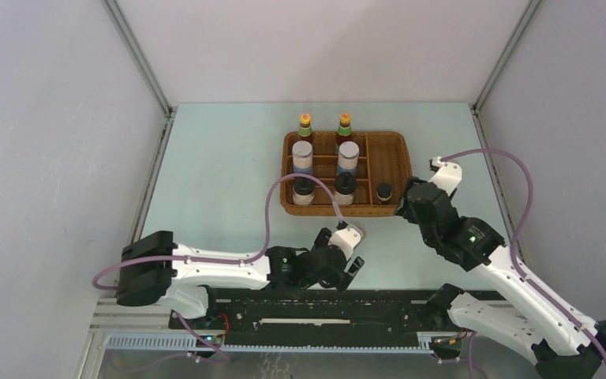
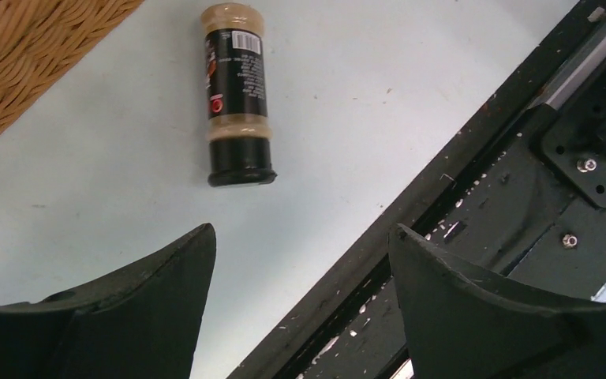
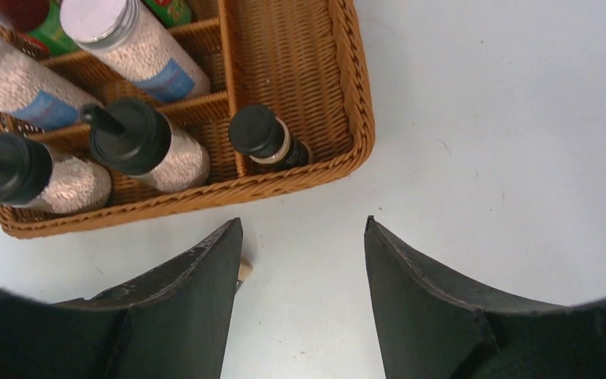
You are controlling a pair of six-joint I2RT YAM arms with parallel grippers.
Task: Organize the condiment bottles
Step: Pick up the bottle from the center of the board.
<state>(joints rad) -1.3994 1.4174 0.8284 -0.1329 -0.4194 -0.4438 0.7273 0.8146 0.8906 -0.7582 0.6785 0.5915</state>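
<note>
Left gripper fingers stand apart, empty, just short of the small bottle, lying on the table near the tray, cap nearest, long axis pointing away; right gripper, also apart, seems farther.

The scene is lit brightly and evenly from overhead; only soft, short shadows are cast on the pale desk. In the right wrist view the condiment bottles are splayed outward by wide-angle distortion. Top-view detail is rendered softly.
</note>
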